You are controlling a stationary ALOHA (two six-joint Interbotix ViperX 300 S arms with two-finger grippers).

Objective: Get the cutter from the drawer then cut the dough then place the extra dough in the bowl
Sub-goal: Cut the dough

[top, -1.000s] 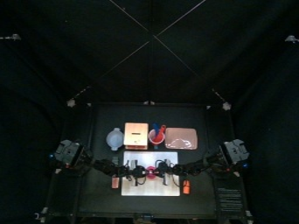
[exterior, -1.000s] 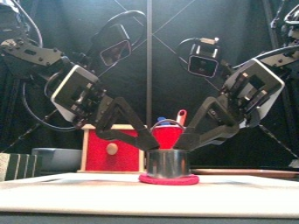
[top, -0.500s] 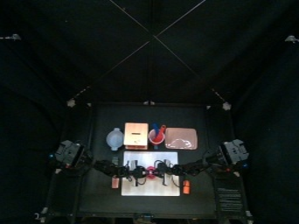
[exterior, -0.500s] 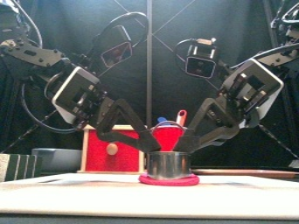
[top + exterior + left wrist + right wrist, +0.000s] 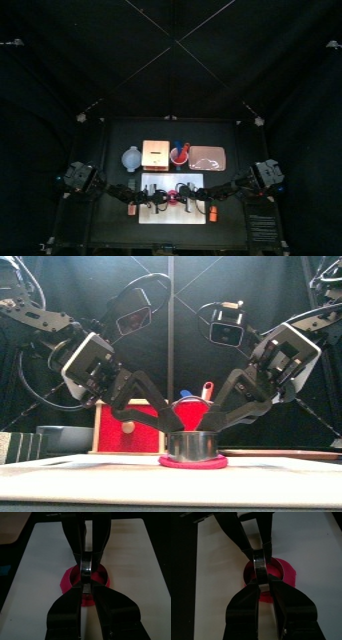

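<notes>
A round metal cutter [image 5: 195,443] stands on the flat pink dough [image 5: 195,462], which lies on the white cutting board [image 5: 80,478]. My left gripper [image 5: 170,428] comes down from the left and is shut on the cutter's rim. My right gripper [image 5: 221,428] does the same from the right. In the left wrist view the cutter [image 5: 87,571] is pinched between both pairs of jaws, and the dough [image 5: 69,582] shows around them. The right wrist view has the dough [image 5: 286,571] under the cutter [image 5: 260,562]. From above, both grippers meet mid-board [image 5: 174,215].
Behind the board stand the wooden box [image 5: 156,154] with its red drawer front [image 5: 127,426], the blue-grey bowl [image 5: 130,157] to its left, the red cup with knives [image 5: 181,152], and the pink tray [image 5: 210,158] at the right.
Both wrists have barely moved above the cutter. The cutter and dough stay in the same place on the board.
</notes>
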